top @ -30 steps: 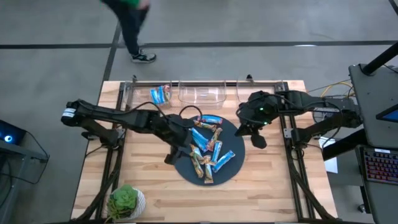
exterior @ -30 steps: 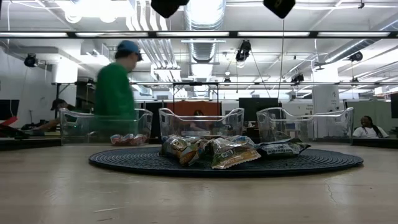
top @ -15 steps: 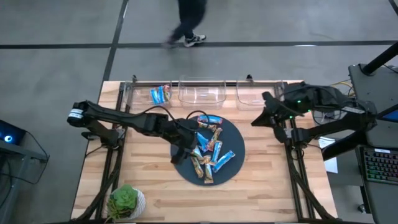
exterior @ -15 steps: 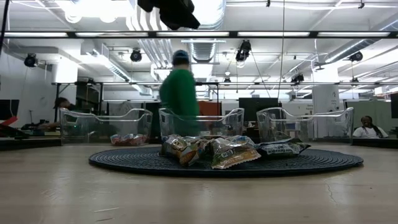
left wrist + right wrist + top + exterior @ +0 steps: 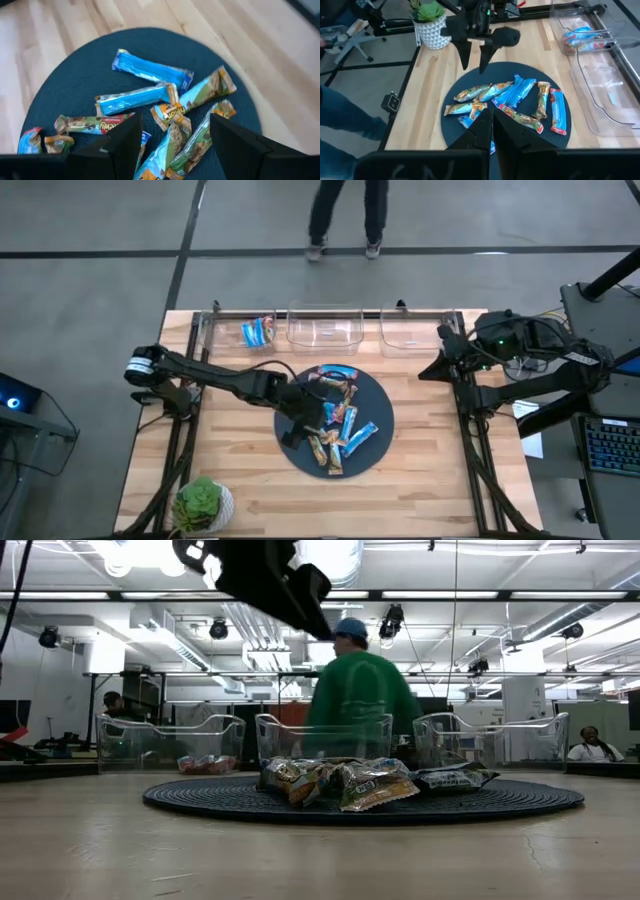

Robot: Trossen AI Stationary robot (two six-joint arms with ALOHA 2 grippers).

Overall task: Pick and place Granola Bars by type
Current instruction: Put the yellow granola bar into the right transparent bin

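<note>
Several granola bars (image 5: 335, 420), bright blue, blue with red and white, and brown-tan, lie in a loose pile on a dark round mat (image 5: 375, 395). My left gripper (image 5: 298, 432) hangs open above the mat's left part. In the left wrist view its fingers (image 5: 125, 145) stand apart, with the bars (image 5: 170, 107) below them. In the right wrist view the left gripper (image 5: 474, 65) hovers clear of the pile (image 5: 510, 100). My right gripper (image 5: 428, 370) is shut and empty, drawn back at the table's right edge.
Three clear bins line the far edge: the left one (image 5: 258, 332) holds a few blue-red bars, while the middle (image 5: 325, 328) and right (image 5: 410, 330) show none. A potted plant (image 5: 203, 505) stands at the near left corner. A person in green (image 5: 360, 700) walks behind the table.
My left gripper has come down and a little toward the table's right, over the mat's left part, still open. My right gripper has drawn back from the mat's right rim toward the table's right edge and risen, still shut. The person has walked rightward behind the table.
</note>
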